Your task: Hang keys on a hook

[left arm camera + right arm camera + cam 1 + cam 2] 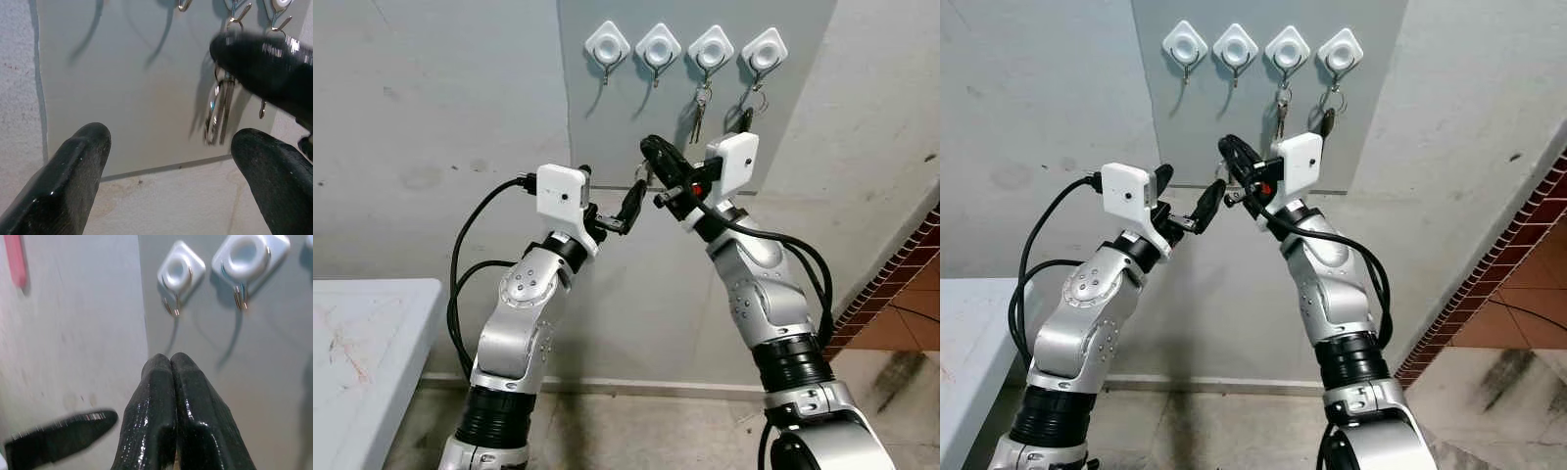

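Four white hooks sit in a row on a grey wall panel (607, 127). The two left hooks (607, 44) (658, 44) are bare. A key (702, 113) hangs from the third hook and another key (747, 117) from the fourth. My right gripper (651, 149) is raised below the second hook and shut on a set of keys (217, 115), whose ring (643, 177) dangles under the fingers. My left gripper (610, 191) is open just left of and below it, apart from the keys.
A white table (362, 333) stands at the lower left. A brick wall (901, 284) runs along the right, with tiled floor (646, 431) below. The plaster wall (431, 117) surrounds the panel.
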Robot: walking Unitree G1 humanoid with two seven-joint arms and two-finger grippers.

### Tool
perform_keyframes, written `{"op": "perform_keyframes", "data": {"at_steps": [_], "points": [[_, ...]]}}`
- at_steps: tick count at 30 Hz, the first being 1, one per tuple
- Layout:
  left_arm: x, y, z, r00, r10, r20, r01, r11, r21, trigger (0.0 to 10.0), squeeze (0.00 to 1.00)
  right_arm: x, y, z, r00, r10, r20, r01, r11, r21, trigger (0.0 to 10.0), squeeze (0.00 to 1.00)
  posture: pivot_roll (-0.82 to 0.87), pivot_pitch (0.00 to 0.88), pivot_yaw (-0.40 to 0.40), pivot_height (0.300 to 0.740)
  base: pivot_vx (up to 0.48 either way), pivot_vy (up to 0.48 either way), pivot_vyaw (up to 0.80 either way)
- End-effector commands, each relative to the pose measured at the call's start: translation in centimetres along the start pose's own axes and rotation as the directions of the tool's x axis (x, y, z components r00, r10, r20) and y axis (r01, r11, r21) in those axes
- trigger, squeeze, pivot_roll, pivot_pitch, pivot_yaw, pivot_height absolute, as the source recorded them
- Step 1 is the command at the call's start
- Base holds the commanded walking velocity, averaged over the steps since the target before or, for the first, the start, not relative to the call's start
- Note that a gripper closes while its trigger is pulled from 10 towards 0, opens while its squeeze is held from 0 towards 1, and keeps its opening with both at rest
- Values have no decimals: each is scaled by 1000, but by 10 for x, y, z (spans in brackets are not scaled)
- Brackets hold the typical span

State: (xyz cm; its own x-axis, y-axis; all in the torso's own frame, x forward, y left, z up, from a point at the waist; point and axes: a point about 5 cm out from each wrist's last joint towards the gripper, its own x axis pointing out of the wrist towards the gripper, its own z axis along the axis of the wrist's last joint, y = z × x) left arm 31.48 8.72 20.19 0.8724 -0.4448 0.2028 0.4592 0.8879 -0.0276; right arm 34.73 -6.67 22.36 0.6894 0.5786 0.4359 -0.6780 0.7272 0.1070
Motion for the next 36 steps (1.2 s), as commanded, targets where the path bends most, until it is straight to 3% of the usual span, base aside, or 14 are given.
{"op": "perform_keyframes", "data": {"at_steps": [1, 8, 16, 28, 36], "points": [[4, -5, 11, 999, -22, 29, 22, 1000, 8, 10000, 0, 8, 0, 10, 999, 13, 46, -14, 1000, 26, 10000, 0, 15, 0, -30, 740, 0, 0, 0], [8, -5, 18, 999, -31, 41, 31, 1000, 3, 10000, 0, 22, -1, 26, 993, -8, 120, -3, 996, 91, 10000, 0, 12, 0, -27, 740, 0, 0, 0], [9, -5, 20, 998, -35, 45, 35, 999, -4, 10000, 0, 31, -6, 34, 987, -45, 157, 29, 994, 101, 10000, 0, 13, 0, -26, 740, 0, 0, 0], [9, -6, 22, 998, -36, 49, 36, 999, -7, 10000, 0, 41, -15, 40, 971, -141, 193, 124, 987, 99, 10000, 0, 21, 0, -31, 740, 0, 0, 0], [8, -8, 21, 998, -42, 47, 42, 999, -10, 10000, 0, 47, -12, 38, 968, -153, 199, 131, 984, 119, 10000, 0, 24, 0, -34, 740, 0, 0, 0]]}}
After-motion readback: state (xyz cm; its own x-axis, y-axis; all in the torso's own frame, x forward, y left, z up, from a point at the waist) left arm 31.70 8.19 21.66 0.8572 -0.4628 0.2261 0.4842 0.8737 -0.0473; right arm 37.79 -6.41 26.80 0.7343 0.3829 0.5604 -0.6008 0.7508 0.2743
